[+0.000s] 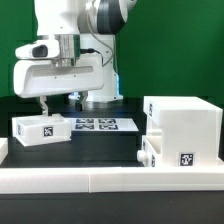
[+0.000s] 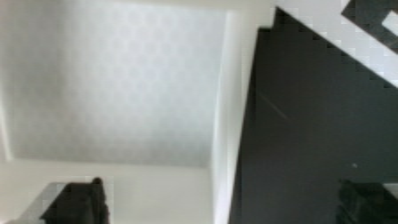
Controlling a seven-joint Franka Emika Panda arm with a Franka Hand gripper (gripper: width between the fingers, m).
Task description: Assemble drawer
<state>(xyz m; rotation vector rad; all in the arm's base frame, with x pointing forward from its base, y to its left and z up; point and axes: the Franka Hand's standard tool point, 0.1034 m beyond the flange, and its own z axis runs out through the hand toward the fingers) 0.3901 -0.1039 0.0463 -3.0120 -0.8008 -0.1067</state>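
A small white drawer tray (image 1: 42,128) with a tag lies on the black table at the exterior view's left. My gripper (image 1: 48,108) hangs just above it, open and empty. In the wrist view the tray (image 2: 125,90) fills one side of the picture. One dark fingertip (image 2: 75,200) is over the tray and the other is over the table, so the gripper (image 2: 222,205) straddles the tray's edge. The large boxy shell (image 1: 185,125) stands at the exterior view's right. A drawer with a round knob sticks out of its left side.
The marker board (image 1: 105,124) lies flat in the middle of the table, behind the tray. A long white border rail (image 1: 100,180) runs along the front edge. The arm's base (image 1: 100,95) stands behind the marker board.
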